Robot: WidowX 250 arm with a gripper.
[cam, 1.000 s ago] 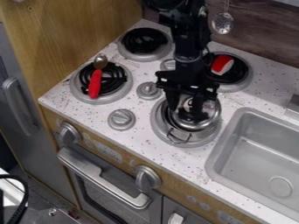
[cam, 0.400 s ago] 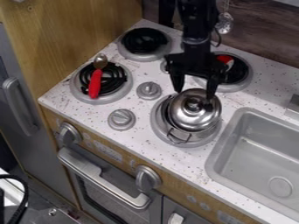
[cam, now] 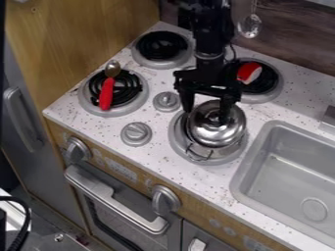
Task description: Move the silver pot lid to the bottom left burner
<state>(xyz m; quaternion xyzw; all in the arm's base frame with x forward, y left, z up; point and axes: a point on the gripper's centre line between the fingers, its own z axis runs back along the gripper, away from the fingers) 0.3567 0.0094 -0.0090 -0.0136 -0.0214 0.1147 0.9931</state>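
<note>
The black gripper [cam: 206,115] hangs over the front right burner, its fingers apart and pointing down, one at the lid's upper left edge and the other in front of its right part. The shiny silver lid [cam: 214,133] rests somewhat tilted on a silver pot [cam: 210,153], partly covered by the gripper; whether the fingers touch it I cannot tell. The pot stands on the front right burner [cam: 178,142]. On the bottom left burner [cam: 85,99] lies a spoon with a red handle [cam: 106,93].
Behind stand the back left burner [cam: 161,46] and the back right burner, which holds a red and white object [cam: 249,73]. Stove knobs [cam: 136,133] rise between the burners. A grey sink [cam: 288,162] is at the right, and a wooden panel [cam: 85,39] bounds the left.
The gripper first rose off the lid towards the back right, then came back left and a little lower. The lid has shifted very slightly to the left on the pot.
</note>
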